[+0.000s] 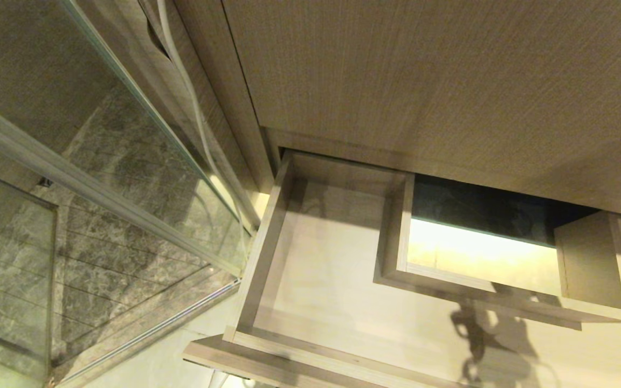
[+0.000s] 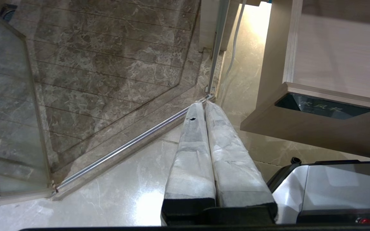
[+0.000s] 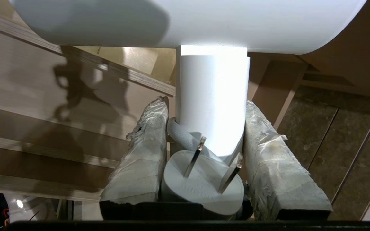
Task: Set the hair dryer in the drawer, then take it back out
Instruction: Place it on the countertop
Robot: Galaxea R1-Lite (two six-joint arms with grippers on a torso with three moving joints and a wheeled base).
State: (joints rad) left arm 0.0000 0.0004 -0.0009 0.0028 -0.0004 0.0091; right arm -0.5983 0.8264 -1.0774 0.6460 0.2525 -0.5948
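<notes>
Gripping hair dryer (image 3: 212, 106), drawer (image 1: 267, 242) open — plug (image 3: 202, 186) seemingly wedged

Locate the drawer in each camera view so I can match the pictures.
Head view: the open drawer fills the lower centre and right.
Left wrist view: its front corner and left side sit at the upper right.
Right wrist view: its wooden boards run along the left, behind the hair dryer.
Shared landmark: the drawer's pale plywood edge.
</notes>
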